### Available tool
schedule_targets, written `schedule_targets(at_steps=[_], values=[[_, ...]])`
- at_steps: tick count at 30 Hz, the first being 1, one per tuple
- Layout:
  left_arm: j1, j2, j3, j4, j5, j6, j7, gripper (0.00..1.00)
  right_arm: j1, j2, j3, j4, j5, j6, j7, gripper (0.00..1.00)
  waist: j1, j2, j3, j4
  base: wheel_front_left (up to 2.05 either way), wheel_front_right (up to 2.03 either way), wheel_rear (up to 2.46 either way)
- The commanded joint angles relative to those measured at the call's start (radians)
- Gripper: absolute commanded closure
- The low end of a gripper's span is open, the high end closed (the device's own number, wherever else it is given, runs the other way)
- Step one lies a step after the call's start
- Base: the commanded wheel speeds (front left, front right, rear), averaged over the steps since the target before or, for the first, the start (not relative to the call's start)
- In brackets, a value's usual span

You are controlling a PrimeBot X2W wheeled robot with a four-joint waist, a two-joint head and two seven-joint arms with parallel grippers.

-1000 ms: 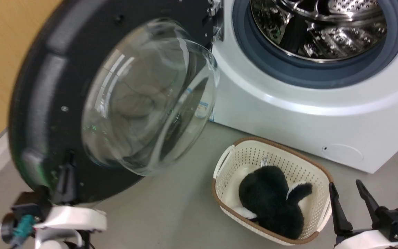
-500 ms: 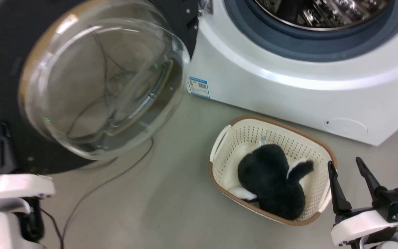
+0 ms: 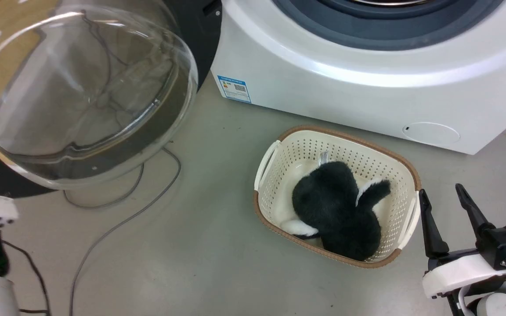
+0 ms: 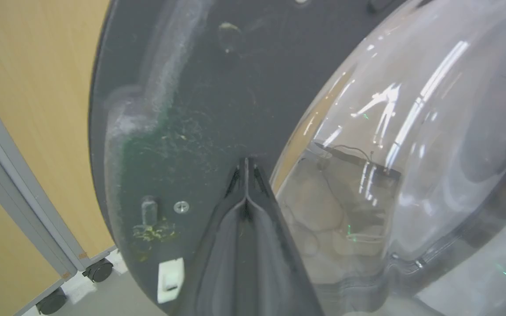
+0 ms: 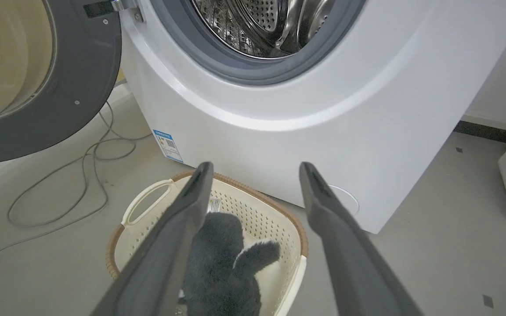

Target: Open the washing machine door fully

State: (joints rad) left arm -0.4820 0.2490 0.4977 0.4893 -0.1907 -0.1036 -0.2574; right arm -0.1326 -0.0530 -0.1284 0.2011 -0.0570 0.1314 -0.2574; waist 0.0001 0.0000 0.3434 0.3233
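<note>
1. Head view: the washing machine door [image 3: 73, 87] stands swung out at the upper left. Its clear glass bowl bulges toward the camera, with the black rim behind it. The white washing machine [image 3: 345, 96] runs along the top, with a blue label [image 3: 234, 89] at its lower left corner and a round filter cover [image 3: 431, 133] low on its right.
2. On the floor [image 3: 200, 263] just before the machine sits a cream basket [image 3: 367, 162] with a brown rim. A black-and-white plush toy [image 3: 336, 210] lies in it.
3. The right gripper [image 3: 440, 191] is at the lower right, just beside the basket's right end. Its two fingers are spread wide and hold nothing.
4. Left wrist view: the left gripper [image 4: 246, 161] has its fingers pressed flat together with nothing between them. The joined tip points at the door's black inner face, right beside the edge of the glass bowl. I cannot tell whether it touches.
5. Past the door's edge are a wooden panel [image 4: 29, 87] and a castor [image 4: 99, 270].
6. Right wrist view: the right gripper's fingers stand far apart and empty above the basket and toy. Ahead are the steel drum [image 5: 253, 26] and grey gasket [image 5: 235, 72], fully uncovered. The door hangs from its hinge [image 5: 123, 5] at the left, turned well away from the opening.
</note>
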Motion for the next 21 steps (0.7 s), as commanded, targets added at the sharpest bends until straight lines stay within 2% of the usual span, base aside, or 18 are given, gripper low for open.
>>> schedule_targets(at_steps=[1, 11, 21], values=[[-0.025, 0.019, 0.013, 0.016, 0.005, -0.002, -0.004, 1.00, -0.018, 0.003, -0.002, -0.006, -0.009, -0.001, -0.004, 0.00, -0.0001, 0.0000, 0.005, -0.004, 0.00, 0.00, 0.00], [-0.078, 0.069, 0.046, 0.100, 0.044, -0.007, -0.004, 1.00, -0.024, 0.003, -0.004, -0.008, -0.014, -0.001, -0.004, 0.00, -0.0001, 0.0000, 0.014, -0.013, 0.00, 0.00, 0.00], [-0.049, 0.047, 0.030, 0.084, 0.084, -0.017, -0.004, 1.00, -0.008, 0.003, 0.003, 0.009, 0.011, -0.001, -0.004, 0.00, -0.0001, 0.0000, -0.056, -0.013, 0.00, 0.00, 0.00]])
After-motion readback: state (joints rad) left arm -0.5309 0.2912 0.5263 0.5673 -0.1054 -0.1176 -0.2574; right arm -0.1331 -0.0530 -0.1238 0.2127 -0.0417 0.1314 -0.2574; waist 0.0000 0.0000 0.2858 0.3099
